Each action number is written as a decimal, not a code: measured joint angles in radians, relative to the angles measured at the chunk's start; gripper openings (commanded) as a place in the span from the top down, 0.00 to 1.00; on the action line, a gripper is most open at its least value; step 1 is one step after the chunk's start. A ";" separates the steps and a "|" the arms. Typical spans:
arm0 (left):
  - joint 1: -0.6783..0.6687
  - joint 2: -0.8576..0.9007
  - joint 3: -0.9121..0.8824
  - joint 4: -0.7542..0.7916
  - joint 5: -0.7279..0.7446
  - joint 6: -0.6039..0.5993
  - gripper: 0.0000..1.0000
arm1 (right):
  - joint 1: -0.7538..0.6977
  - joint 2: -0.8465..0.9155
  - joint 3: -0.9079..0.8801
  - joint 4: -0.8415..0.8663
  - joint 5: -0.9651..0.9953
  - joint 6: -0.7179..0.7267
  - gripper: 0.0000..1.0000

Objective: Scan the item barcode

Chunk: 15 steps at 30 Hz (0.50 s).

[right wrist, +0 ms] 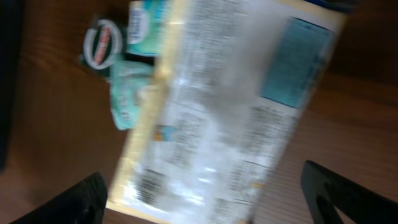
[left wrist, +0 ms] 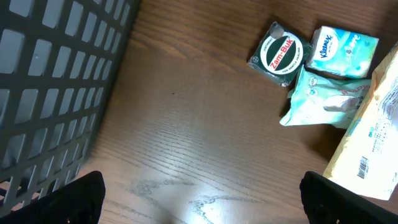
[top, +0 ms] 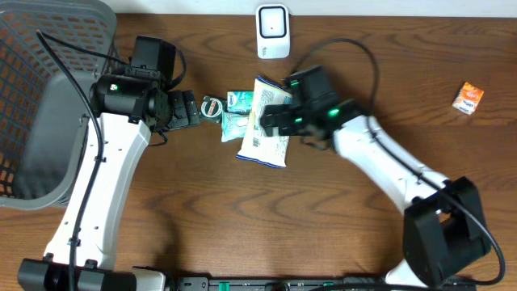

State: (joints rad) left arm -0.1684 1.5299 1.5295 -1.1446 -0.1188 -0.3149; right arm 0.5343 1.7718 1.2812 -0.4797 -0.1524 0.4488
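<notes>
Immediately left of the snack bag (top: 262, 147) and against its edge lie a Kleenex pack (top: 240, 99) and a pale green wipes pack (top: 233, 124), with a round Zam-Buk tin (top: 212, 106) further left. This cluster sits between the bag and the left gripper (left wrist: 200, 186), whose fingers are spread wide around nothing. The right gripper (right wrist: 204, 177) hangs over the bag with its fingers apart too, hiding the bag's far right part from above. The bag lies at the table's centre, printed back up, its long axis running far to near with the near end leaning slightly left; a barcode shows by its left edge. The white scanner (top: 273, 31) stands at the far edge. A grey mesh basket (top: 48, 97) fills the far left corner, and an orange packet (top: 469, 98) lies well apart on the right — all on a brown wood-grain table (top: 242, 226).
</notes>
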 measured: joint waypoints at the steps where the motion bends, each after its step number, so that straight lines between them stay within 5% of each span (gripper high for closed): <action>1: 0.000 0.000 0.000 0.000 0.000 0.000 0.01 | 0.034 0.000 0.006 0.016 0.056 0.007 0.01; 15: 0.000 0.000 0.000 0.000 0.000 0.000 0.01 | 0.321 0.180 0.017 0.102 0.604 0.112 0.01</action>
State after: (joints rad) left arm -0.1684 1.5299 1.5295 -1.1446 -0.1188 -0.3149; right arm 0.8551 1.9514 1.2980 -0.3775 0.4519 0.5606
